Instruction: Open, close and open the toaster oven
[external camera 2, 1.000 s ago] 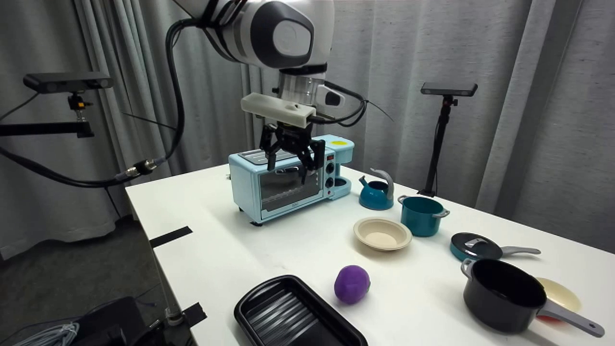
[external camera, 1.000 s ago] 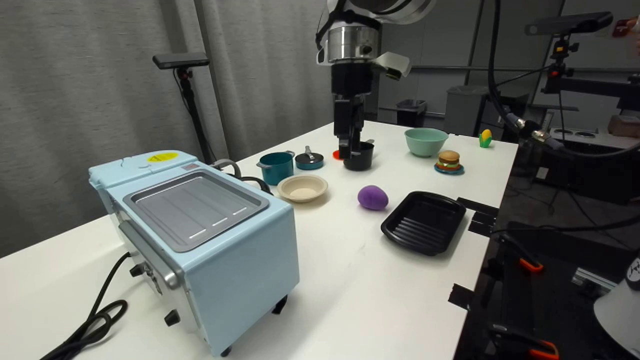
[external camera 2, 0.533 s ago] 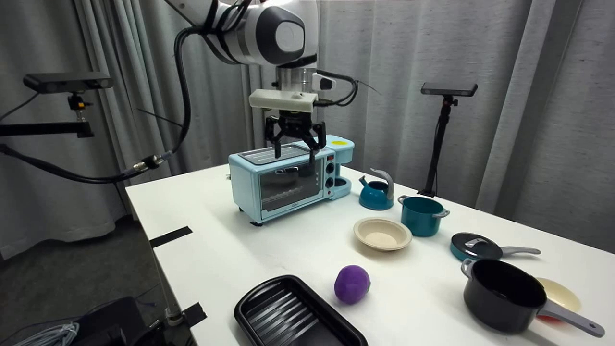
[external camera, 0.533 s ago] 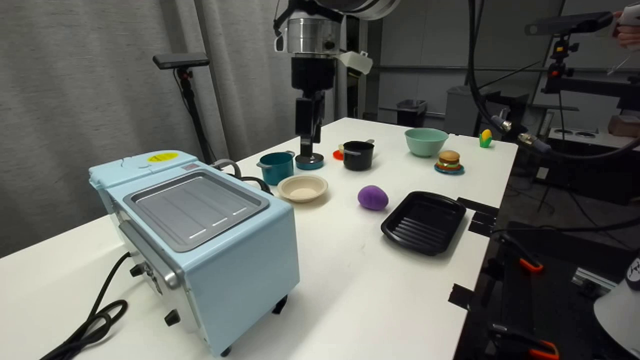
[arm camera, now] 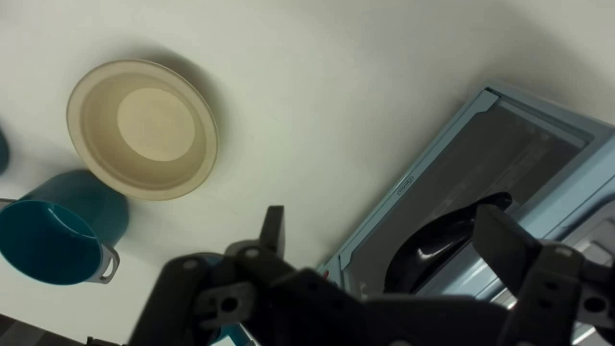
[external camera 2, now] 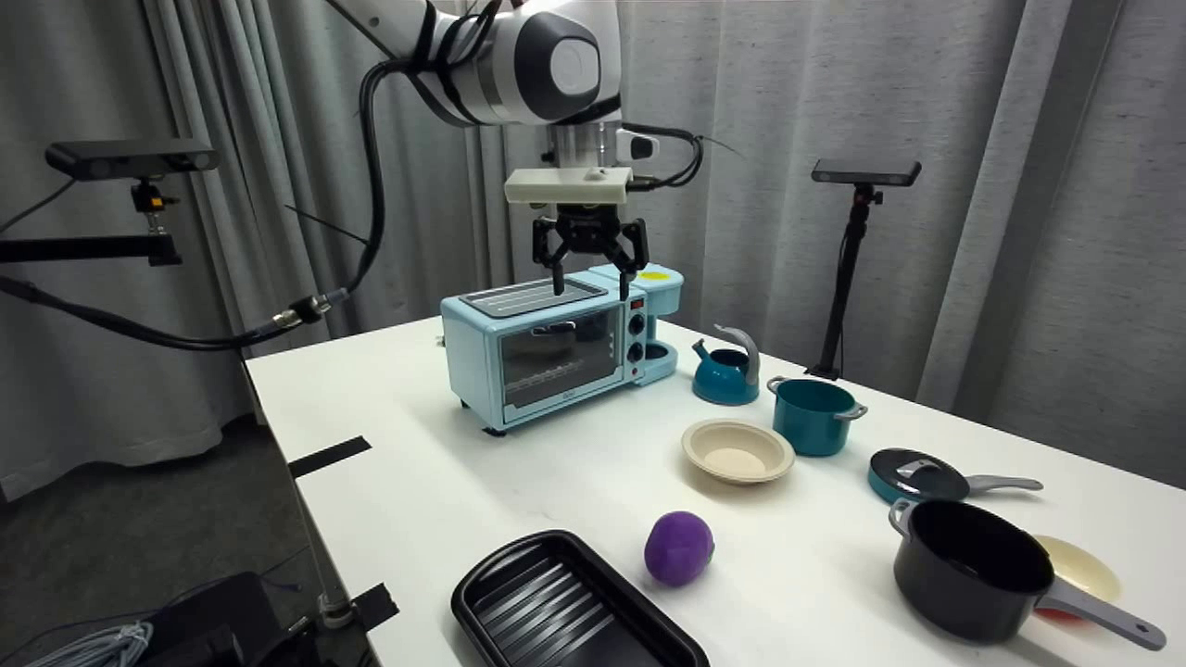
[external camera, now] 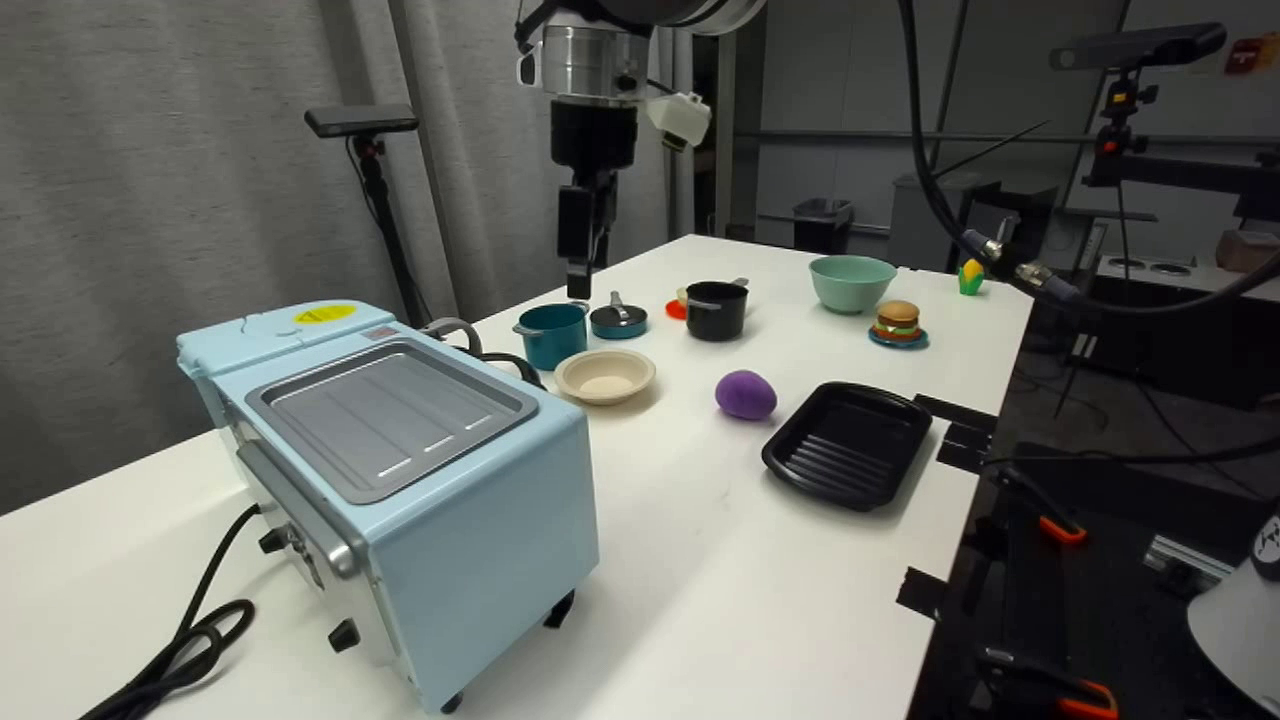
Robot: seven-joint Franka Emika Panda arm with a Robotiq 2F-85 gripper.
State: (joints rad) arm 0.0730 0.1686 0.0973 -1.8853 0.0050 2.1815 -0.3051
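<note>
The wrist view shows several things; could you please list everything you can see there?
toaster oven: 1, light blue, right side, closed
door handle: 1, black, on oven front
top tray: 1, grey, on oven, partly hidden
bowl: 1, beige, upper left
pot: 1, teal, lower left, beside bowl
kettle: 1, teal, bottom, mostly hidden
cut-off object: 1, teal, left edge
table: 1, white, underneath
blurred shapes: count unclear, dark, bottom-left corner
gripper: 1, black, bottom, open

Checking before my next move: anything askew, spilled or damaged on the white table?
Nothing looks spilled or damaged. Only the black power cord behind the light blue boxy metal toaster oven looks untidy, in loose loops.
</note>
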